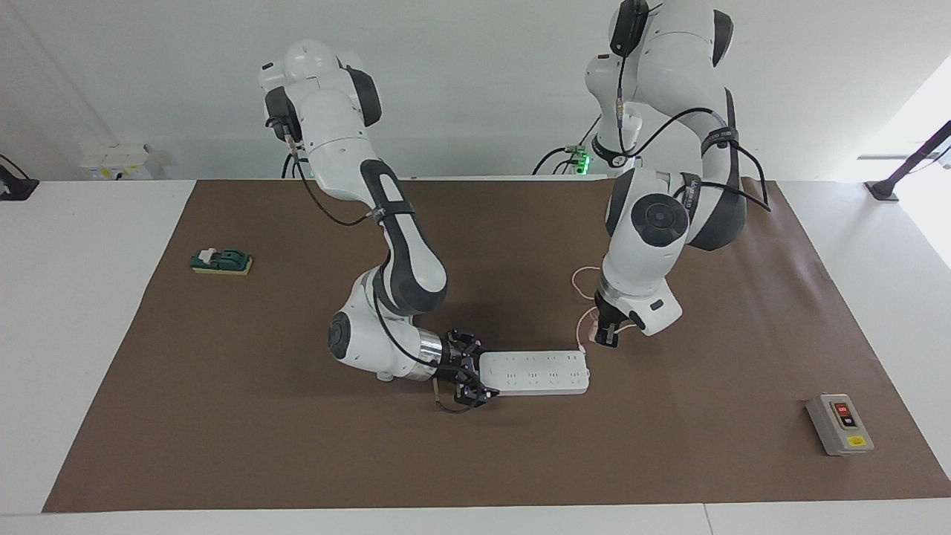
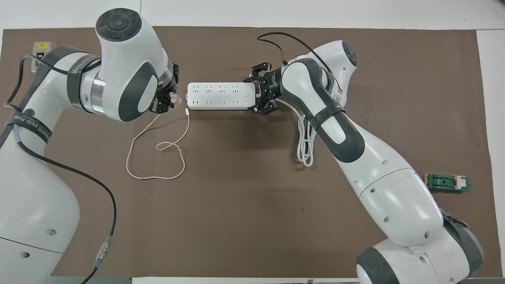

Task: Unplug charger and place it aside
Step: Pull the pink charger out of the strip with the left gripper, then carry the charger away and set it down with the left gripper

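Observation:
The pale pink charger (image 1: 592,322) (image 2: 176,99) is out of the white power strip (image 1: 535,372) (image 2: 219,96), just off the strip's end toward the left arm's end of the table. My left gripper (image 1: 605,334) (image 2: 167,101) is shut on it and holds it well above the mat. Its thin pink cable (image 2: 154,157) (image 1: 582,279) lies looped on the mat, nearer to the robots than the strip. My right gripper (image 1: 469,377) (image 2: 261,88) is low at the strip's other end, with its fingers around that end.
The strip's thick white cord (image 2: 305,146) lies bundled under the right arm. A grey switch box (image 1: 839,423) (image 2: 39,49) sits toward the left arm's end. A small green block (image 1: 221,261) (image 2: 447,183) sits toward the right arm's end.

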Controlling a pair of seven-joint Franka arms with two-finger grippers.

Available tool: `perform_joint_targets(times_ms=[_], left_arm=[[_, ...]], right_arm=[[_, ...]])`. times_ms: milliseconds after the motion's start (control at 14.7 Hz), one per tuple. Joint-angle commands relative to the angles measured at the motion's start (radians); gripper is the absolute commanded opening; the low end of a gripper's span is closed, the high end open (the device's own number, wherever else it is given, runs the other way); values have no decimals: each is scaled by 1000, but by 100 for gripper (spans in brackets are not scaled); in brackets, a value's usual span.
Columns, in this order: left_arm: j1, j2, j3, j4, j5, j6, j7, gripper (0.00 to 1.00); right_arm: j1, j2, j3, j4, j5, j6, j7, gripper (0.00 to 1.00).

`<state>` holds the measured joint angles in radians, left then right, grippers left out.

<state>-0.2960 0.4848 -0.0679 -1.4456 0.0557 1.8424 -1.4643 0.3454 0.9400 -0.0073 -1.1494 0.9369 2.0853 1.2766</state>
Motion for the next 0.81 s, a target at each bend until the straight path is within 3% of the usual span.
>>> perform_joint_targets(times_ms=[0, 272, 475, 611, 679, 747], left_arm=[[61, -118, -1, -154, 1, -9, 261, 0], [203, -228, -1, -309, 7, -34, 754, 0], [299, -253, -1, -343, 7, -25, 994, 0], [363, -253, -3, -341, 6, -8, 1274, 0], [373, -249, -1, -341, 7, 14, 1379, 36], [373, -244, -1, -343, 7, 50, 1442, 95]], right_arm=[[15, 8, 1, 30, -23, 21, 27, 100], [7, -41, -2, -4, -26, 19, 46, 100], [6, -99, -22, -64, -27, 19, 47, 100], [18, -168, -59, -133, -45, 19, 41, 100], [17, -211, -63, -179, -79, 18, 32, 100], [15, -242, -66, -203, -122, 16, 29, 100]])
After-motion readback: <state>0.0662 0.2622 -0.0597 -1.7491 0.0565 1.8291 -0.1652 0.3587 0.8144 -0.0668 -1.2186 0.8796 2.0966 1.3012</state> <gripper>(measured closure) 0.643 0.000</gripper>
